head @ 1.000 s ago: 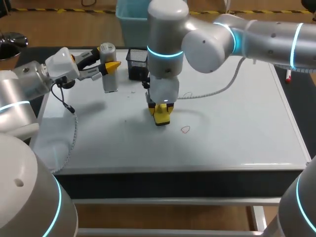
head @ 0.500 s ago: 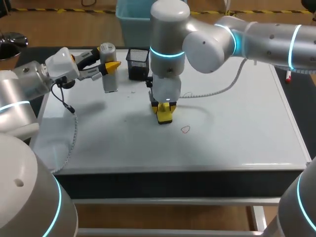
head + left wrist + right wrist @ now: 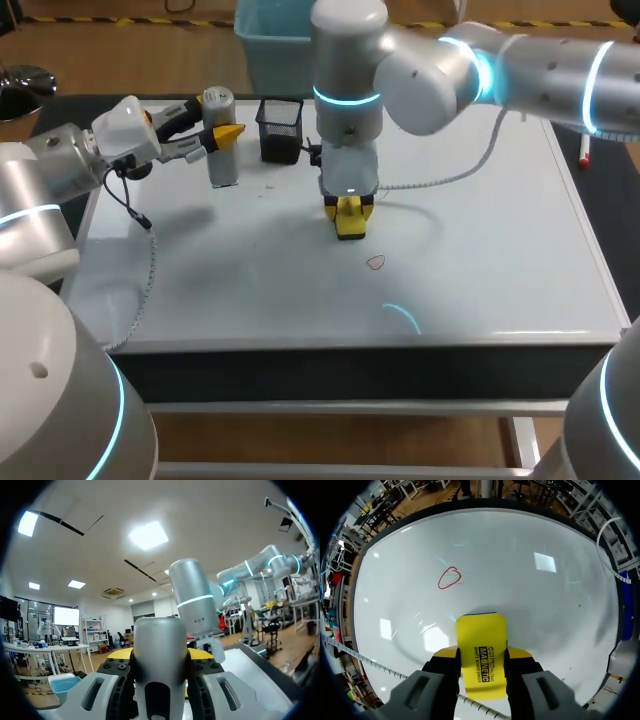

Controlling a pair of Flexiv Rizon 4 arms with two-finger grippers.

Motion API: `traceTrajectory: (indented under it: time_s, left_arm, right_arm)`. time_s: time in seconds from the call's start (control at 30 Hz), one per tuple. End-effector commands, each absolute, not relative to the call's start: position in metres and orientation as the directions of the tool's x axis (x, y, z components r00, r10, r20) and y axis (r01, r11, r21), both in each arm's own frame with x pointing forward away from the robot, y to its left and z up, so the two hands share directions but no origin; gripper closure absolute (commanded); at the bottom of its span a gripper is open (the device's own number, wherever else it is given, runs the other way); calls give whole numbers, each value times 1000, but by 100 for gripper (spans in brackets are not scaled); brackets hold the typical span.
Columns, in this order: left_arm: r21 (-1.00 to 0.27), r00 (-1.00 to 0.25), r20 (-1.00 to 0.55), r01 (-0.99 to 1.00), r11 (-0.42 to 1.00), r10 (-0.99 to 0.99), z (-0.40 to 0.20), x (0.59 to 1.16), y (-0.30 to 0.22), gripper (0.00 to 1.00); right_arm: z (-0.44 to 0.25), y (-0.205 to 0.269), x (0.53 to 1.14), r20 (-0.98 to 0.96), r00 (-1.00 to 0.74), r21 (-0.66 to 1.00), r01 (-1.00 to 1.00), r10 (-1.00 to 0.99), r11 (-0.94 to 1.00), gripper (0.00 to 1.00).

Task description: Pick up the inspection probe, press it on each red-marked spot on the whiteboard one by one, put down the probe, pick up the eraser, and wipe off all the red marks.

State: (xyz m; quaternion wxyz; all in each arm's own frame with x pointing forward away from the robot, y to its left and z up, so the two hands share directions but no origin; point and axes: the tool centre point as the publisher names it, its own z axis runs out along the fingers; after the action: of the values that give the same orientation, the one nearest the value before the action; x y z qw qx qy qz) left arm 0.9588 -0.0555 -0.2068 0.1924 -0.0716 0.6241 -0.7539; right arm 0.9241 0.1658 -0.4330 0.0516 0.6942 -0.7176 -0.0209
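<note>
The whiteboard (image 3: 480, 270) covers most of the bench (image 3: 60, 110) and fills the middle of the head view. It lies flat, so marks can be pressed and wiped from above. Your right arm (image 3: 540, 70) comes in from the upper right and reaches past centre with its wrist turned straight down. That sets the right end effector (image 3: 350, 218) square to the board, just above the middle of the frame. Your left arm (image 3: 60, 170) sits at the left edge, with the left end effector (image 3: 215, 135) at the upper left by the board's far corner, clear of the wiping path. Just right of it, the mesh pen cup (image 3: 280, 128) stands at the board's far edge.

The inspection probe (image 3: 160, 665), a grey cylinder, is upright between the left fingers, which close on it from both sides. It has not been set down, though the task calls for that before wiping. The right fingers are clamped on the two long sides of the yellow eraser (image 3: 481, 655), which sticks out ahead of them toward the board. That hold looks meant to leave the wiping face free. You cannot tell from either view whether it touches the surface.

One red mark (image 3: 375, 262), a small loop, lies just below and right of the eraser in the head view, near it but apart, and unwiped.
</note>
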Motion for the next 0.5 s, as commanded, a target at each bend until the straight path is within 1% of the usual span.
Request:
traceTrajectory:
  time_s: [0.03, 0.2, 0.5]
  left_arm:
    - [-968, -915, -133, 202, -147, -381, -206, 959, -56, 100]
    - [-968, -915, -133, 202, -147, -381, -206, 959, -56, 100]
    - [-968, -915, -133, 202, -147, -381, -206, 959, -56, 100]
  right_arm:
    - [-448, 149, 933, 45, -44, 100, -994, -998, 48, 100]
    - [-443, 141, 936, 37, -65, 93, -993, -997, 68, 100]
    - [-402, 143, 936, 32, -59, 98, -993, -998, 62, 100]
